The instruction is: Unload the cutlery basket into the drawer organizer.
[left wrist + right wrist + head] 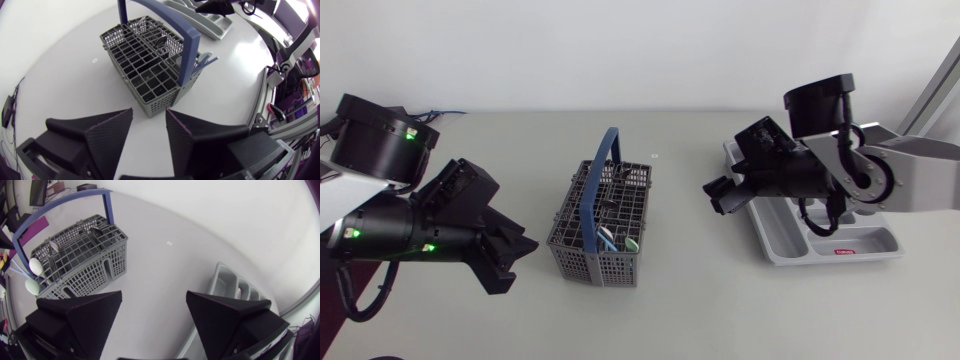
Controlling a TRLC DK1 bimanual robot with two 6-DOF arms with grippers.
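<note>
Now both arms hang above the tabletop (pixel 670 300) and nothing is held. The left arm (pixel 420 235) has its jaws spread apart, with only bare tabletop showing between them, and the cutlery basket (pixel 602 222) stands just ahead. The right arm (pixel 820 170) hovers partly over the drawer organizer (pixel 775 242); its jaws are also wide apart and empty. The basket stands upright near the middle, well apart from the organizer, and its blue handle (pixel 603 180) arches across the top. Inside I can see some pale spoons (pixel 35 266) at one end and some darker pieces in other cells, so I judge the unloading is not yet finished. Several things could go wrong from here. The handle crosses over the middle cells, so jaws coming straight down may hit it. The basket looks light and nothing holds it, so a piece that catches in the grid could drag or tip it. The spoons lie close together, so one grasp may take two, or a thin piece may slip out. Both arms reaching for the basket together could also collide.
</note>
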